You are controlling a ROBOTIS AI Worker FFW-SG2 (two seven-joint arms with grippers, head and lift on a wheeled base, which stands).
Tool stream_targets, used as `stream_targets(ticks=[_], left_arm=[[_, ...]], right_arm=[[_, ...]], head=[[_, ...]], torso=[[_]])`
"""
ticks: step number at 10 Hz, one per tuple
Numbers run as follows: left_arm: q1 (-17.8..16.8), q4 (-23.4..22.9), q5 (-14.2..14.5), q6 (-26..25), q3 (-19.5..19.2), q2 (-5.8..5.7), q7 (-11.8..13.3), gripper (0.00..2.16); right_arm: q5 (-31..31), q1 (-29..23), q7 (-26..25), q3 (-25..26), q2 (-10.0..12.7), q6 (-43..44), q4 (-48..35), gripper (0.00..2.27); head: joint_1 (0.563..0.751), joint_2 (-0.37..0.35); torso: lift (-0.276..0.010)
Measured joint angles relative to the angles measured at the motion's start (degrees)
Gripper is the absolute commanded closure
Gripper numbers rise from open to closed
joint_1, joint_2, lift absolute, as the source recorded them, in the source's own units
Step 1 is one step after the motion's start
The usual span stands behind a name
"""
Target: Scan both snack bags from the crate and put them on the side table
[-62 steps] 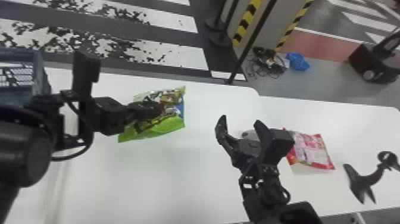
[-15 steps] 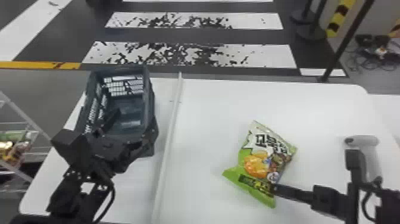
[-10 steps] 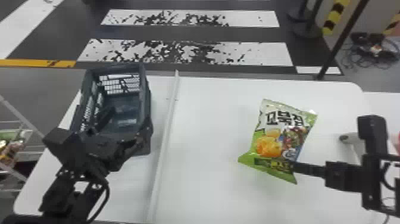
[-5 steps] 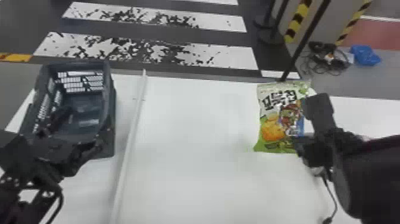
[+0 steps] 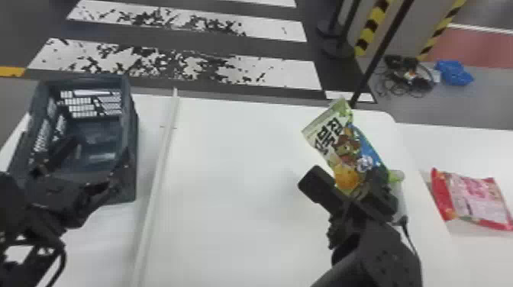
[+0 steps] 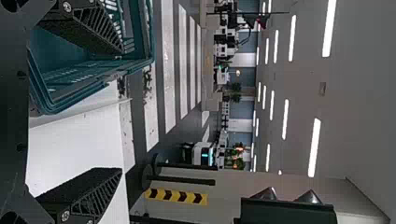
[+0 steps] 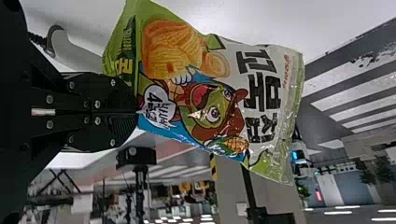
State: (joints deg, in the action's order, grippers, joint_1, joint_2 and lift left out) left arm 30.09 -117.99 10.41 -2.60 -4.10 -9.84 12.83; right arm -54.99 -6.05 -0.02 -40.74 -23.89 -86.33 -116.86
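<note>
Right gripper point(image 5: 360, 191): Stood over the right part of the main table point(image 5: 236, 191), its fingers drawn together and clamped on the lower, green end of the green snack bag point(image 5: 343, 152).
Green snack bag: Was held above the main table, printed face showing, its upper end pointing away from the robot and tilted to the robot's left. In the right wrist view, the bag extended outward from the fingertips.
Left gripper point(image 5: 97, 160): Was positioned at the near end of the crate point(image 5: 131, 152), fingers spread apart with nothing between them; one finger lay over the crate's opening.
Crate: Rested on the left part of the main table, open side up, with slotted walls.
White strip point(image 5: 158, 179): Ran along the main table between the crate and the green snack bag.
Scanner point(image 5: 400, 202): Lay on the main table near its right edge, partly hidden by the right gripper.
Red snack bag point(image 5: 475, 198): Lay flat on the side table point(image 5: 469, 145), near the main table's right edge.
Floor beyond: Carried a bundle of cables point(image 5: 408, 76) beside a blue item point(image 5: 454, 72).
</note>
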Motion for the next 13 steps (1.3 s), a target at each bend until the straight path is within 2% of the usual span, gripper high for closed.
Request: stream_targets(ticks=[3, 4, 5, 6, 7, 9, 10, 11, 13], left_arm=[[0.5, -0.3, 0.5, 0.0, -0.6, -0.53, 0.0, 0.1], [0.5, -0.3, 0.6, 0.0, -0.7, -0.68, 0.0, 0.1], [0.5, -0.3, 0.8, 0.0, -0.7, -0.84, 0.0, 0.1], [0.5, -0.3, 1.0, 0.1, -0.7, -0.93, 0.0, 0.1], [0.5, -0.3, 1.0, 0.2, -0.7, -0.96, 0.0, 0.1], [0.5, -0.2, 1.0, 0.2, -0.8, -0.97, 0.1, 0.1], [0.5, -0.1, 1.0, 0.2, -0.8, -0.97, 0.1, 0.1], [0.5, 0.0, 1.1, 0.5, -0.9, -0.97, 0.1, 0.1], [0.5, 0.3, 1.3, 0.9, -0.9, -0.97, 0.2, 0.1]], right_arm=[[-10.5, 2.7, 2.5, -12.9, 1.2, -0.9, 12.4, 2.25], [-12.5, 2.8, 5.5, -15.8, 1.6, -1.1, 14.7, 2.13], [-12.8, 2.6, 6.7, -17.8, 1.7, -1.0, 15.3, 1.62], [-12.5, 2.0, 6.8, -19.1, 1.7, -0.8, 15.1, 0.61], [-11.3, 1.4, 6.8, -19.9, 1.5, -0.6, 14.1, 0.0], [-3.8, 0.4, 9.2, -18.7, 1.0, 0.1, 6.9, 0.05], [2.5, -0.5, 12.3, -15.1, 0.8, 0.9, 1.4, 0.05], [11.2, -2.0, 14.3, -9.0, 0.7, 2.0, -4.5, 0.09], [31.6, -4.3, 17.0, 5.8, 1.1, 3.8, -13.2, 0.41]], head=[[0.695, -0.059], [0.695, -0.04], [0.695, -0.022], [0.695, -0.002], [0.695, 0.004], [0.695, 0.043], [0.695, 0.057], [0.695, 0.081], [0.695, 0.113]], torso=[[-0.087], [-0.087], [-0.087], [-0.087], [-0.087], [-0.087], [-0.087], [-0.087], [-0.087]])
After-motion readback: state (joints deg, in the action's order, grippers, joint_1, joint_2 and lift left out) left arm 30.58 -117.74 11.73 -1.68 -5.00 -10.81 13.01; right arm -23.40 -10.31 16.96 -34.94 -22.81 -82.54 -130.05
